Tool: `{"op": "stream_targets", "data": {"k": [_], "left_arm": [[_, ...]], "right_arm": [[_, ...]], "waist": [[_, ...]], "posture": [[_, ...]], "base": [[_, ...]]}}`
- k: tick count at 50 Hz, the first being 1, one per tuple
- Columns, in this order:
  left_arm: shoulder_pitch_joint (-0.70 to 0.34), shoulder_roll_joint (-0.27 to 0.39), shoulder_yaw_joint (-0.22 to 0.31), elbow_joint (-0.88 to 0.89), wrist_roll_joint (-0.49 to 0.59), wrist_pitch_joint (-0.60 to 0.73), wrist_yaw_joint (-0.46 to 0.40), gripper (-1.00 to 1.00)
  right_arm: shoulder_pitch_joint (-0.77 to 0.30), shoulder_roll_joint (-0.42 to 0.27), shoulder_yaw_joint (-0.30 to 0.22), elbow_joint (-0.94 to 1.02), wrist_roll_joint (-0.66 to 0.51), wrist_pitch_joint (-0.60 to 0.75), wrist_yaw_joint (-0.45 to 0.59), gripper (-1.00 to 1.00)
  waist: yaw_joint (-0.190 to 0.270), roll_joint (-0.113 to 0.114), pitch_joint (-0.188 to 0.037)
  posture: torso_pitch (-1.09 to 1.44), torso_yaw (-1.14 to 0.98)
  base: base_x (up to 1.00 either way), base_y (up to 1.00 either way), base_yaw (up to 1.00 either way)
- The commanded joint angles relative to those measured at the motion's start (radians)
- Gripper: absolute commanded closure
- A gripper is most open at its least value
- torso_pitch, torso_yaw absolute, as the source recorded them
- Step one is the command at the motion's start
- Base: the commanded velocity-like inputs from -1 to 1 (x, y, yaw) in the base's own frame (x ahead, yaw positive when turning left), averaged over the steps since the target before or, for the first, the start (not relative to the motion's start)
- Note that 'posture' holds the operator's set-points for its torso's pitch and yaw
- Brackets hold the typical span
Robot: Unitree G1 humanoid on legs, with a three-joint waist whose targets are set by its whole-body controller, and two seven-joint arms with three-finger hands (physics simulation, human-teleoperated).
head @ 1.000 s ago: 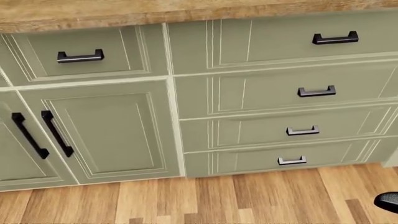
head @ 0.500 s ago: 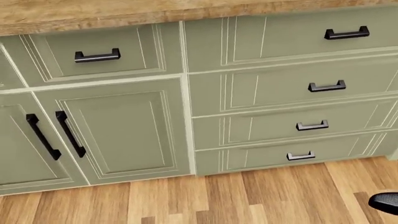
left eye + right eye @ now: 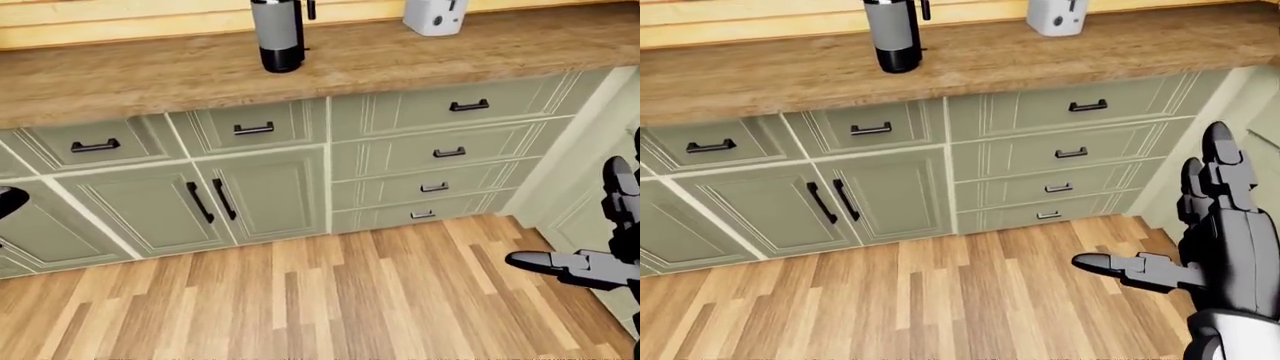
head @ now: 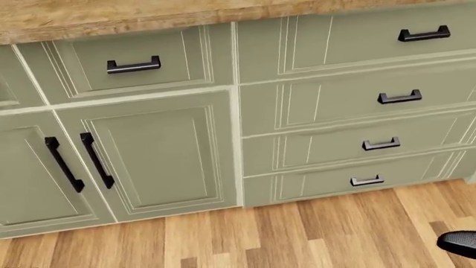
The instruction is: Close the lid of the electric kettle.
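The electric kettle (image 3: 277, 34), a grey cylinder on a black base with a dark handle on its right side, stands on the wooden counter (image 3: 120, 79) at the top of the left-eye view. Its top and lid are cut off by the picture's upper edge. My right hand (image 3: 1160, 217) hangs low at the right of the right-eye view, far below and to the right of the kettle, fingers spread and holding nothing. Only a dark tip of my left hand (image 3: 10, 201) shows at the left edge of the left-eye view.
A white appliance (image 3: 435, 15) stands on the counter to the right of the kettle. Sage-green cabinet doors (image 4: 160, 156) and drawers (image 4: 357, 100) with black handles run below the counter. Wood plank floor (image 3: 330, 300) lies between me and the cabinets. A pale cabinet side (image 3: 575, 217) stands at the right.
In the head view the whole picture has slid rightward, the cabinets and handles with it: the camera has moved. The dark fingertip stays at the lower right corner.
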Motion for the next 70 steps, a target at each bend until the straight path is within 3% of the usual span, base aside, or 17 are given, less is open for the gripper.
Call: {"op": "stream_targets", "data": {"k": [1, 3, 4, 6, 12, 15, 16, 20, 25, 27, 28, 29, 34, 52, 60, 69, 70], "left_arm": [[-0.011, 0.020, 0.013, -0.011, 0.005, -0.029, -0.003, -1.00], [-0.011, 0.019, 0.012, -0.007, 0.008, -0.032, -0.005, -1.00], [-0.011, 0.019, 0.012, -0.008, 0.008, -0.032, -0.005, -1.00], [-0.011, 0.016, 0.009, -0.005, 0.010, -0.034, -0.006, -1.00], [-0.010, 0.020, 0.016, -0.012, 0.001, -0.026, -0.001, -1.00], [-0.009, 0.019, 0.015, -0.009, 0.003, -0.028, -0.003, -1.00], [-0.011, 0.021, 0.017, -0.011, 0.000, -0.025, -0.001, -1.00], [-0.010, 0.022, 0.018, -0.010, -0.001, -0.024, -0.001, -1.00], [-0.009, 0.017, 0.008, -0.005, 0.010, -0.034, -0.005, -1.00], [-0.012, 0.019, 0.010, -0.006, 0.007, -0.031, -0.004, -1.00], [-0.010, 0.014, 0.005, -0.004, 0.013, -0.036, -0.007, -1.00], [-0.011, 0.017, 0.008, -0.006, 0.010, -0.032, -0.005, -1.00], [-0.010, 0.014, 0.008, -0.006, 0.012, -0.033, -0.006, -1.00], [-0.011, 0.012, 0.007, -0.009, 0.012, -0.032, -0.006, -1.00], [-0.012, 0.016, 0.010, -0.009, 0.008, -0.030, -0.005, -1.00], [-0.011, 0.012, 0.005, -0.007, 0.016, -0.038, -0.011, -1.00], [-0.010, 0.010, 0.004, -0.005, 0.019, -0.041, -0.013, -1.00]], "right_arm": [[-0.009, -0.005, 0.000, -0.023, 0.001, -0.028, 0.002, -1.00], [-0.010, -0.004, 0.003, -0.023, -0.002, -0.027, 0.002, -1.00], [-0.010, -0.003, 0.006, -0.023, -0.004, -0.027, 0.002, -1.00], [-0.009, 0.000, 0.009, -0.022, -0.009, -0.031, 0.003, -1.00], [-0.011, 0.001, 0.008, -0.021, -0.012, -0.032, 0.007, -1.00], [-0.013, -0.001, 0.009, -0.023, -0.013, -0.027, 0.008, -1.00], [-0.012, 0.001, 0.010, -0.023, -0.015, -0.029, 0.008, -1.00], [-0.015, -0.002, 0.011, -0.023, -0.016, -0.024, 0.009, -1.00], [-0.012, 0.003, 0.015, -0.021, -0.017, -0.034, 0.009, -1.00], [-0.022, 0.011, 0.003, -0.022, 0.003, -0.018, 0.007, -1.00], [-0.022, 0.011, 0.002, -0.020, 0.010, -0.019, 0.006, -1.00], [-0.023, 0.007, 0.004, -0.022, 0.012, -0.013, 0.002, -1.00], [-0.021, 0.007, 0.015, -0.015, 0.019, -0.016, -0.009, -1.00], [-0.017, 0.003, 0.035, -0.008, 0.002, -0.020, -0.009, -1.00], [-0.031, 0.025, -0.033, -0.023, 0.128, -0.014, -0.044, -1.00], [0.007, 0.009, 0.010, -0.010, 0.091, -0.065, -0.056, -1.00], [0.008, 0.009, 0.014, -0.016, 0.085, -0.062, -0.050, -1.00]], "waist": [[0.000, 0.005, -0.008], [0.000, 0.078, -0.028], [0.008, 0.044, -0.019], [0.008, 0.044, -0.008], [0.004, -0.022, -0.006], [0.002, -0.084, -0.019], [-0.005, -0.054, -0.009], [0.001, -0.059, -0.025], [-0.005, -0.009, 0.001], [-0.024, 0.064, -0.013], [-0.018, 0.030, 0.006], [-0.011, 0.022, 0.011], [-0.003, -0.044, 0.001], [0.005, -0.018, -0.015], [0.006, -0.017, -0.020], [0.004, -0.017, -0.019], [0.010, -0.014, -0.037]], "posture": [[0.00, 0.00], [0.00, 0.00], [0.00, 0.00], [0.00, 0.00], [0.00, 0.00], [0.00, 0.00], [0.00, 0.00], [0.00, 0.00], [0.00, 0.00], [0.00, 0.00], [0.00, 0.00], [0.00, 0.00], [0.00, 0.00], [0.00, 0.00], [0.00, 0.00], [0.00, 0.00], [0.00, 0.00]], "base": [[0.00, 0.21, 0.00], [0.00, 0.20, 0.00], [0.00, 0.20, 0.00], [0.00, 0.20, 0.00], [0.00, 0.20, 0.00], [0.00, 0.20, 0.00], [0.00, 0.20, 0.00], [0.00, 0.20, 0.00], [0.00, 0.16, 0.00], [0.00, 0.00, 0.00], [0.00, 0.00, 0.00], [0.00, 0.00, 0.00], [0.00, 0.00, 0.00], [0.00, 0.00, 0.00], [0.00, 0.00, 0.00], [0.00, 0.00, 0.00], [0.00, 0.00, 0.15]]}}
